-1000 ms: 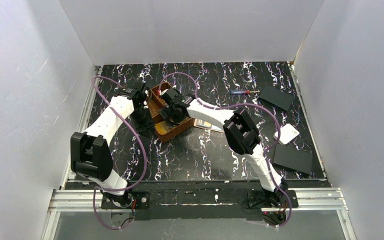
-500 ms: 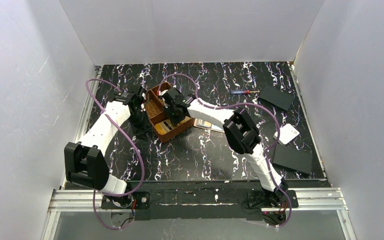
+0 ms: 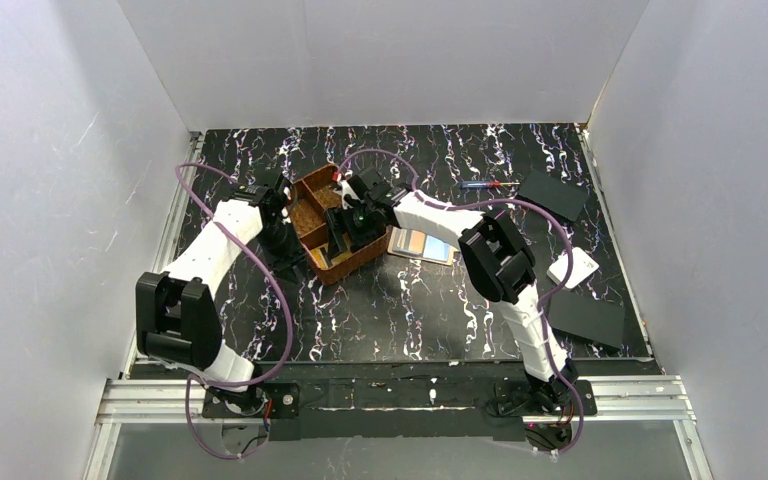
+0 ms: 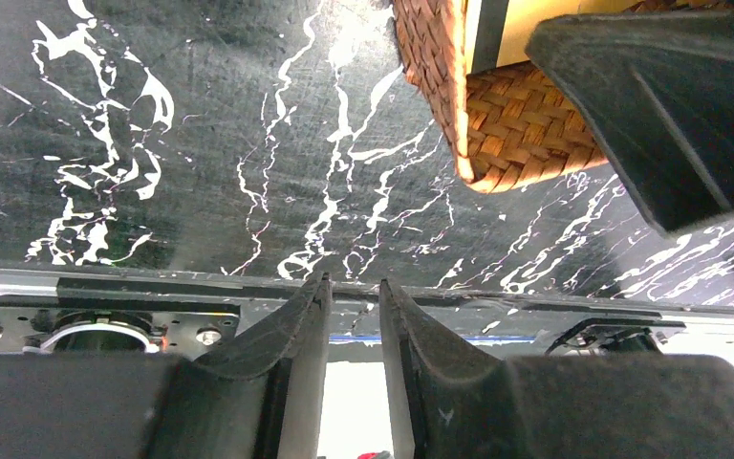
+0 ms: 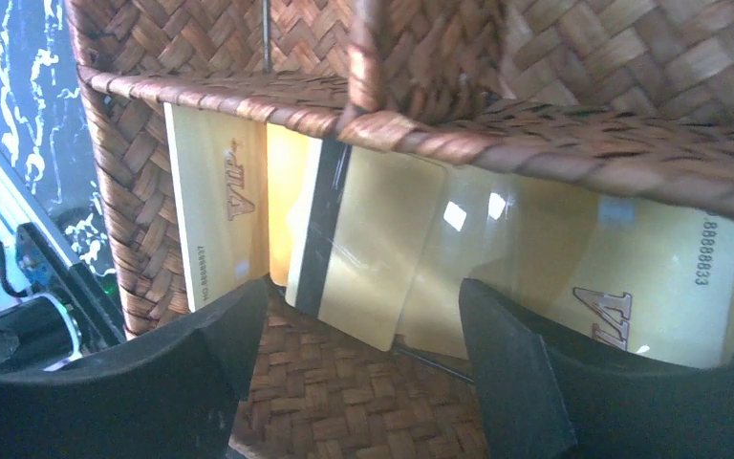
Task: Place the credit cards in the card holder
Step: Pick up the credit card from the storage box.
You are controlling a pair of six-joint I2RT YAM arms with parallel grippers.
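The credit cards (image 5: 373, 249) stand on edge in the near compartment of a brown woven tray (image 5: 573, 153), leaning against its wall and overlapping one another. We judge that this fanned, upright rest leaves their top edges free for a pinch from above. All that show are gold. The leftmost reads "VIP" with a small serial below it that we cannot read with certainty. The middle card shows a black magnetic stripe, and the rightmost carries "8888833".

The right claw (image 5: 363, 306) hangs spread over the compartment, one finger on each side of the striped card, touching nothing that we can see. We take this as alignment for a grasp.

The card holder (image 3: 422, 244), as we judge it, lies open on the surface (image 3: 410, 300) just beside the tray, so a short carry would serve.

The left claw (image 4: 354, 287) is pressed nearly together and empty, raised beside the tray's outer corner, perhaps to brace it.
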